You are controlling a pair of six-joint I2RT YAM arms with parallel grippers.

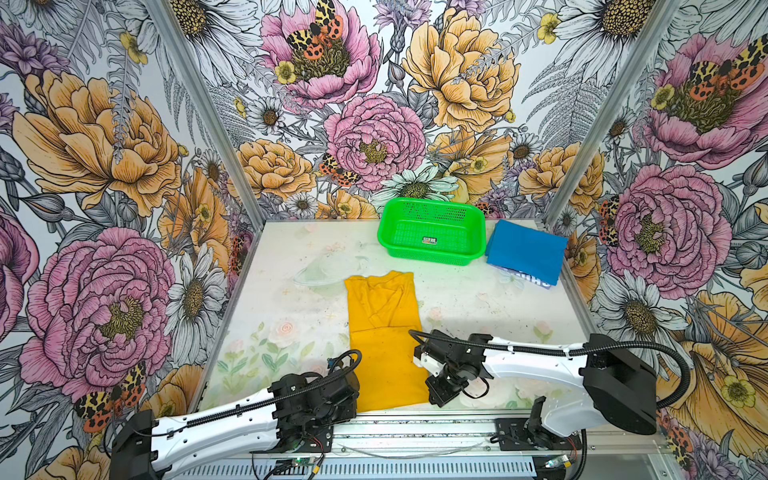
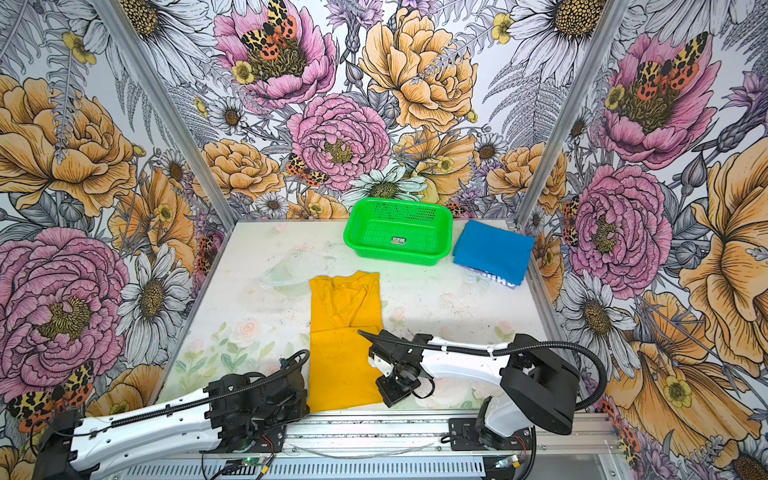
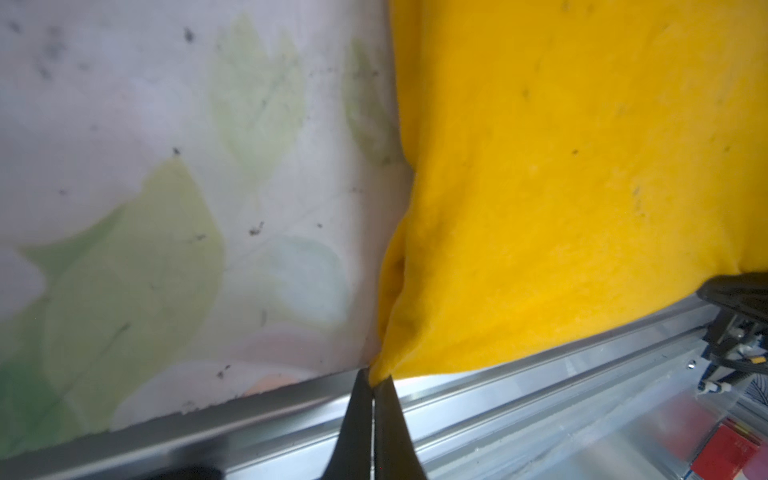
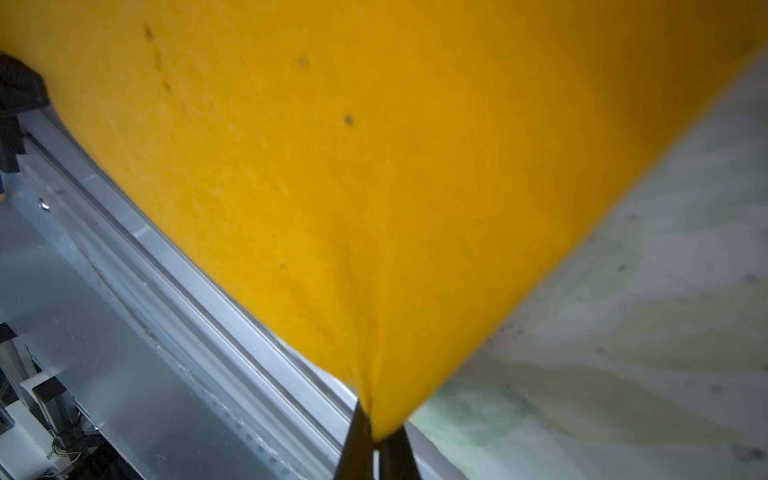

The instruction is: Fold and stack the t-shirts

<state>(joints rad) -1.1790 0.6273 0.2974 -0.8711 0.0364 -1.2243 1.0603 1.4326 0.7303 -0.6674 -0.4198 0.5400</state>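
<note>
left pincer (image 3: 374,384): pinching a near hem corner of yellow t-shirt (image 1: 384,332);
right pincer (image 4: 376,442): pinching the other corner, likely for folding;
blue t-shirt (image 1: 525,249): folded, aside for stacking

Bright, even light; top views sharp, wrist views softly blurred.

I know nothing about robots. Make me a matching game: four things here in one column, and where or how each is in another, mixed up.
1 yellow t-shirt
2 blue t-shirt
3 green basket
4 left gripper

A at the back, no cloth inside
B shut on the yellow t-shirt's near corner
C folded, back right corner
D long strip in the middle

Pairs: 1-D, 2-C, 3-A, 4-B
</note>
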